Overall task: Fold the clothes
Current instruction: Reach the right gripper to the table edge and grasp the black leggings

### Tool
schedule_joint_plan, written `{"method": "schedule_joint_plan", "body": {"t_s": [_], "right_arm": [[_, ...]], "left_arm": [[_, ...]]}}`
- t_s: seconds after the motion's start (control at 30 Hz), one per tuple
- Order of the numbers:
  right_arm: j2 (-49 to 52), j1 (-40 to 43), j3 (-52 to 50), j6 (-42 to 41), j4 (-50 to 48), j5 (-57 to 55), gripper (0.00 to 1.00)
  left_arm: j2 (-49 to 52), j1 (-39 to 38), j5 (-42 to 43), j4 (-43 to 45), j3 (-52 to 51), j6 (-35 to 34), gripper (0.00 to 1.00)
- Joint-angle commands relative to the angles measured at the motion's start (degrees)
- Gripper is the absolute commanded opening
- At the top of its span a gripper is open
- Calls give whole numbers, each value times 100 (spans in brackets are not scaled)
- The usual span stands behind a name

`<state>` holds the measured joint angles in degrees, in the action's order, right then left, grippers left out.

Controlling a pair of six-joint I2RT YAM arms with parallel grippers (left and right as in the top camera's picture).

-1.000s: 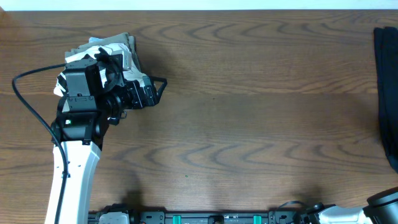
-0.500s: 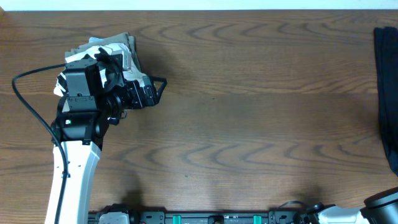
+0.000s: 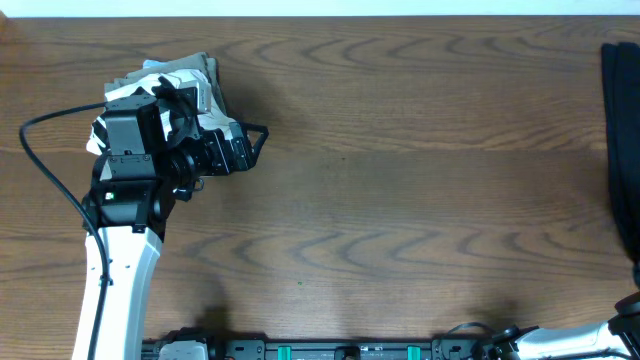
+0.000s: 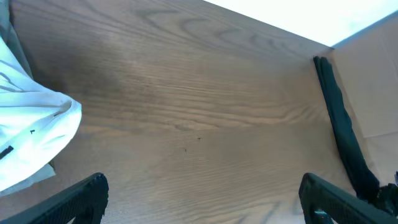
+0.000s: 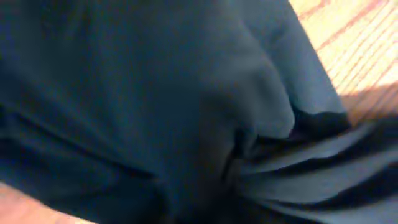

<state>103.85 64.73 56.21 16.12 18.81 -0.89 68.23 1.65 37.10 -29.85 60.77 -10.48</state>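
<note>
Pants [image 3: 622, 150]: lying along the table's [image 3: 400, 200] right edge.
Left gripper [image 4: 202, 202]: hovering spread wide, open wood ahead.
Right gripper: dark cloth filling its camera, fingers hiding; closing on the cloth.

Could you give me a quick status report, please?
Left gripper open, empty, above the table. Right gripper's camera filled by black pants. Pants lie along right table edge. White shirt far left, clear.

Looks like a robotics lab here. Wood-grain bench [image 3: 400, 200], white arm [image 3: 120, 270] trailing a black cable [image 3: 60, 114], and an equipment rail [image 3: 330, 351] along the near edge.
</note>
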Motion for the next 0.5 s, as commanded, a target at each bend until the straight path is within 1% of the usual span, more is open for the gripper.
{"method": "schedule_joint_plan", "body": {"t_s": [0.0, 0.07, 0.17, 0.27, 0.3, 0.33, 0.4, 0.47], "right_arm": [[98, -157, 37, -577, -2, 490, 1], [61, -254, 39, -940, -52, 1180, 1], [-52, -629, 39, -1700, -286, 2660, 1], [-175, -1165, 39, -2511, -444, 3320, 1], [-214, -1414, 39, -2872, -518, 3486, 1], [-269, -1919, 39, -3646, -640, 3724, 1], [-289, -2522, 39, -4465, -935, 4009, 1], [-289, -3110, 39, -5211, -1460, 4284, 1]], "left_arm": [[26, -20, -24, -13, 96, 96, 98], [26, -20, -24, -11, 96, 96, 98], [26, -20, -26, -7, 96, 96, 98], [26, -20, -26, -11, 96, 96, 98], [26, -20, -24, -11, 96, 96, 98], [26, -20, -24, -11, 96, 96, 98], [26, -20, -26, -11, 96, 96, 98], [26, -20, -24, -13, 96, 96, 98]]}}
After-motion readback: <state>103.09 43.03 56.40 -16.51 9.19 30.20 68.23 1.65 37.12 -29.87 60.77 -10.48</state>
